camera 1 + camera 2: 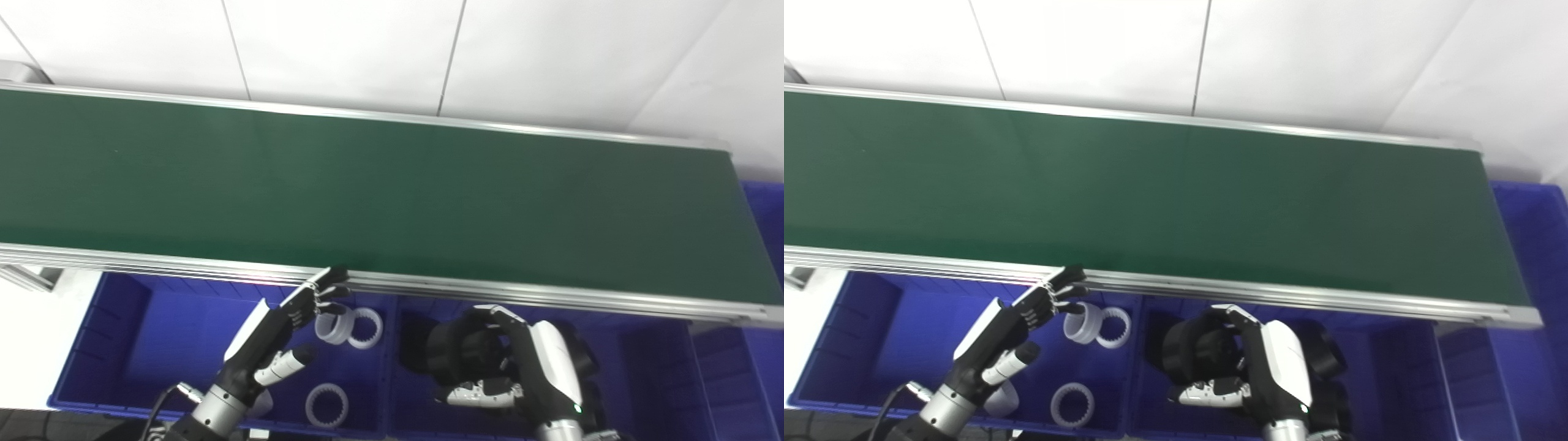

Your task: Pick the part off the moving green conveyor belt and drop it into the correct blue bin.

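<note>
The green conveyor belt [367, 196] is seen bare along its visible length, bordered by a silver rail [490, 291] at its near edge. Below the rail, the left hand [288, 324] is held over the left blue bin [122, 343] with fingers spread and empty, its fingertips [334, 275] reaching toward 1 o'clock up to the rail. White toothed rings [358, 327] lie in that bin, one more [326, 405] at 6 o'clock from them. The right hand [1237, 361] is curled around a black part [1191, 349] over the right blue bin [1402, 367], where other black parts [1323, 355] are partly hidden.
</note>
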Controlling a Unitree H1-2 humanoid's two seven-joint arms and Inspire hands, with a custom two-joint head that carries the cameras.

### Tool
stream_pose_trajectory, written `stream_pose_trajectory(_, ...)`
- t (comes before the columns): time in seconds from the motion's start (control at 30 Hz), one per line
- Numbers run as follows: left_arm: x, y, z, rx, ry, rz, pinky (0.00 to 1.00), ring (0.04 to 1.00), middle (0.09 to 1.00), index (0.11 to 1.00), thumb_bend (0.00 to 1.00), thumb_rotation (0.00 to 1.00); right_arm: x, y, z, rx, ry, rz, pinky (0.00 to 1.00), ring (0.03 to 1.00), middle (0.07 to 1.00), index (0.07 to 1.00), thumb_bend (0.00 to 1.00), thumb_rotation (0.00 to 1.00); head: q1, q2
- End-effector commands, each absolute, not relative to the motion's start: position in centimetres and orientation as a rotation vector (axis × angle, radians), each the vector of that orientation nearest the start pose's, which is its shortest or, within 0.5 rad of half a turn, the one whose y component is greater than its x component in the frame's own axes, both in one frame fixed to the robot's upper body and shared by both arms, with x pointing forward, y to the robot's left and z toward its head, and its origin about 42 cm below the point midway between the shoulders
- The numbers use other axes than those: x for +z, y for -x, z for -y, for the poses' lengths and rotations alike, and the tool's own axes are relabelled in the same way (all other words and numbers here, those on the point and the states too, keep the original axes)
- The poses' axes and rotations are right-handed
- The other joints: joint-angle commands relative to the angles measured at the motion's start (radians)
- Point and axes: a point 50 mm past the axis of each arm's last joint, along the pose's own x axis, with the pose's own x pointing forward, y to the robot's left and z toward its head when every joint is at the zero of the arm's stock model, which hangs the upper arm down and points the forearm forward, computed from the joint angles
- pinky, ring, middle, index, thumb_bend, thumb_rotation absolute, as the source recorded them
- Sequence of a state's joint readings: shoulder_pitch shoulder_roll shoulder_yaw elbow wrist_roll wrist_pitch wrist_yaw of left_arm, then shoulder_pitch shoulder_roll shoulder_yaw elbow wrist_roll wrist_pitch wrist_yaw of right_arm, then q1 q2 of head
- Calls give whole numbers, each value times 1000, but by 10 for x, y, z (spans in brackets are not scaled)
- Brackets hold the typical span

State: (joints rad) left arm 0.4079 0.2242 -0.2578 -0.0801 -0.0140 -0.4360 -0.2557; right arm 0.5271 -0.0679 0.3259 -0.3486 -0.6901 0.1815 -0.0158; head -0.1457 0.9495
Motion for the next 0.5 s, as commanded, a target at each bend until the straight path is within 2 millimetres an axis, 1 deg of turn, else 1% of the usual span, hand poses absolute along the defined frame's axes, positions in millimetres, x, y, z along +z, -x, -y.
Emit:
stream_pose_trajectory(0.0,66,-126,-215,-484,-114,127,743,861,913,917,551,894,84,-111,174,145,667,-258,193,443,424,513,514,0,-2,-1)
stream_pose_trajectory(0.07,67,-126,-215,-491,-119,128,743,861,918,926,567,935,81,-113,176,157,714,-288,194,444,409,516,512,0,-8,2)
stream_pose_trajectory(0.1,67,-127,-215,-494,-113,130,744,861,918,927,566,937,80,-114,177,165,742,-304,194,444,408,517,512,0,-10,2)
stream_pose_trajectory(0.13,67,-127,-215,-495,-104,132,748,864,919,928,546,918,79,-115,178,173,762,-318,238,407,428,531,510,0,-15,2)
stream_pose_trajectory(0.2,67,-128,-215,-498,-93,131,743,861,916,929,525,890,76,-116,179,189,773,-342,361,402,475,545,510,0,-19,0)
stream_pose_trajectory(0.23,67,-128,-216,-501,-97,131,739,857,915,930,526,892,75,-116,180,202,756,-352,433,489,486,528,515,0,-19,0)
stream_pose_trajectory(0.27,67,-129,-216,-504,-102,131,735,853,915,936,539,918,74,-116,181,216,737,-360,599,693,686,681,633,73,-20,-4)
stream_pose_trajectory(0.3,67,-129,-216,-506,-102,131,733,851,915,938,552,931,74,-116,181,229,730,-353,699,786,773,751,692,164,-20,-4)
stream_pose_trajectory(0.33,67,-130,-216,-507,-101,132,729,848,913,937,558,935,75,-116,181,237,725,-336,815,870,841,811,746,283,-19,-6)
stream_pose_trajectory(0.37,66,-130,-216,-508,-100,132,728,846,911,937,558,936,77,-116,180,235,715,-310,884,930,888,850,781,374,-19,-6)
stream_pose_trajectory(0.47,66,-131,-216,-506,-109,131,726,845,907,935,556,938,82,-114,177,208,681,-248,939,988,954,908,833,513,-13,-11)
